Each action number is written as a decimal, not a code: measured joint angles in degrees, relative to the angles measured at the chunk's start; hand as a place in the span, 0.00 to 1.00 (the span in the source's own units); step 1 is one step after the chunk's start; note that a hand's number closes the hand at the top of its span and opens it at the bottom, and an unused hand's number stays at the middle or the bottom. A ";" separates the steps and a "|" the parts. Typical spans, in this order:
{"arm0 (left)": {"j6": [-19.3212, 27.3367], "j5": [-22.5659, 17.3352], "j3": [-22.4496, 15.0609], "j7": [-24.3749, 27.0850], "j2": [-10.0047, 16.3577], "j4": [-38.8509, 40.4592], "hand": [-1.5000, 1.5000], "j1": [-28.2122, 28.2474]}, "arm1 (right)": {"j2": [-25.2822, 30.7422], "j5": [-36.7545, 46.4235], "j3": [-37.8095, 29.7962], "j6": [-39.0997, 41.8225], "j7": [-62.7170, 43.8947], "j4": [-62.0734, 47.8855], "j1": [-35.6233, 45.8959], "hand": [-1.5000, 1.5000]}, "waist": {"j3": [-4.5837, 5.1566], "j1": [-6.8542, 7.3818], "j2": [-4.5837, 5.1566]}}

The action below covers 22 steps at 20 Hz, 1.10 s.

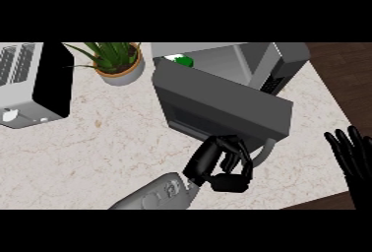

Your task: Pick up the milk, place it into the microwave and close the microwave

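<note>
- the milk (184,61), a white container with a green top, sits inside the cavity of the grey boxy microwave (280,56). only a small part of it shows above the door.
- the microwave's dark grey flat door (218,101) stands ajar, its long edge running from upper left to lower right, between the hand and the cavity.
- the black left hand (222,165) is at the door's near lower edge, beside the curved grey handle (270,147). its fingers are curled in, with nothing visibly inside them.
- the door lies just up from this hand, so by my reading a push up and away toward the cavity would close it.
- the black right hand (350,150) rests at the right edge with straight fingers up, well apart from the door.
- a green plant in a tan pot (116,61) and a silver and black appliance (33,83) stand to the left on the pale marble counter (94,147), out of the door's way.
</note>
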State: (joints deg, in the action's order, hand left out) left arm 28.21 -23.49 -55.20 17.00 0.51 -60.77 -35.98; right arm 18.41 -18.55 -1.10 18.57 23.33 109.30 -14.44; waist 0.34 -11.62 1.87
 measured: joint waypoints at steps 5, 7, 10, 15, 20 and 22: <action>2.47 -4.98 1.86 -0.76 -0.24 3.04 1.00 -4.58 | 1.47 -2.69 -0.23 1.72 -1.74 2.62 0.09 0.00 | -0.03 -2.32 0.47; 3.19 -6.97 2.92 -0.35 -0.36 4.18 1.00 -5.90 | 1.76 -4.02 -0.46 2.08 -2.39 3.40 0.23 0.00 | -0.01 -2.96 0.77; 3.88 -10.43 5.39 1.08 -0.46 4.79 1.00 -7.68 | 2.06 -5.38 -0.32 2.49 -3.34 4.49 0.28 0.00 | 0.09 -3.96 1.24; 4.33 -15.28 8.60 3.67 -0.51 6.69 1.00 -10.60 | 3.06 -7.56 -0.72 3.22 -4.77 5.81 0.67 0.00 | 0.09 -5.56 1.93; 3.71 -18.65 10.60 6.26 -0.52 9.91 1.00 -13.31 | 4.07 -9.34 -1.12 3.58 -6.14 7.18 1.72 0.00 | 0.07 -6.49 2.55; 3.50 -19.92 11.35 7.05 -0.51 11.25 1.00 -14.36 | 4.55 -9.97 -1.44 3.63 -6.72 7.68 2.09 0.00 | 0.05 -6.94 2.71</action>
State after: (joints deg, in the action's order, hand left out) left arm 31.71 -43.41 -43.85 24.04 -0.01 -49.52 -50.34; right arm 22.96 -28.52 -2.54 22.20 16.62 116.98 -12.35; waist 0.40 -18.56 4.58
